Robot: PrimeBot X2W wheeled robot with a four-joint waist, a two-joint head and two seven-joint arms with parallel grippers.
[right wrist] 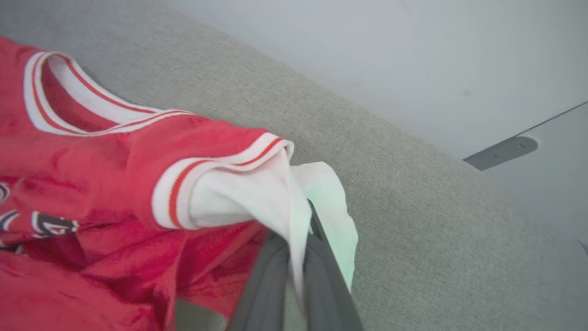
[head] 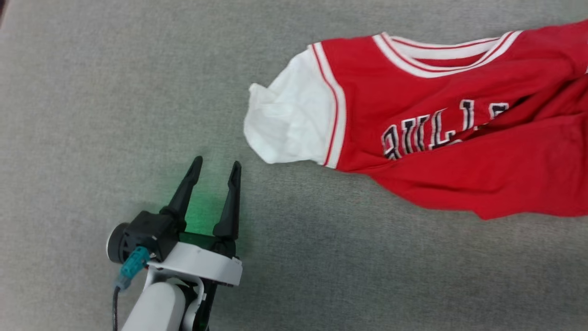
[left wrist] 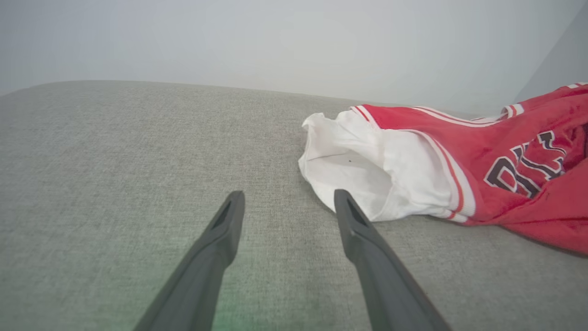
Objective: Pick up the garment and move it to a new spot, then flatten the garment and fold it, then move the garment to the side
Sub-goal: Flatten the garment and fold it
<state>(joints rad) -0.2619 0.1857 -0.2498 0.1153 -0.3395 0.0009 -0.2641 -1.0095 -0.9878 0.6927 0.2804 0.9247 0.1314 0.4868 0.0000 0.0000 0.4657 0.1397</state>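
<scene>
Head view gives us a grey woven fabric surface (head: 92,92) running to every edge. The red jersey T-shirt (head: 459,174) lies rumpled on its right part and is cut off by the frame's right side. One white sleeve (head: 285,124) points toward the left gripper (head: 217,162), which sits near it but apart, jaws spread and holding nothing. A green glow (head: 202,207) falls on the cloth between its fingers. We read part of the black lettering (head: 427,133) and see the striped collar (head: 441,50) here.

Left wrist view adds what the head camera lacks: a pale plain wall (left wrist: 275,37) behind the surface's far edge, and the sleeve's open mouth.

Right wrist view adds the right gripper (right wrist: 305,239). Its fingers are pinched together on the other white sleeve (right wrist: 239,197), with the cloth bunched between them. Beyond, against the pale wall, we see a grey flat fitting (right wrist: 500,152).
</scene>
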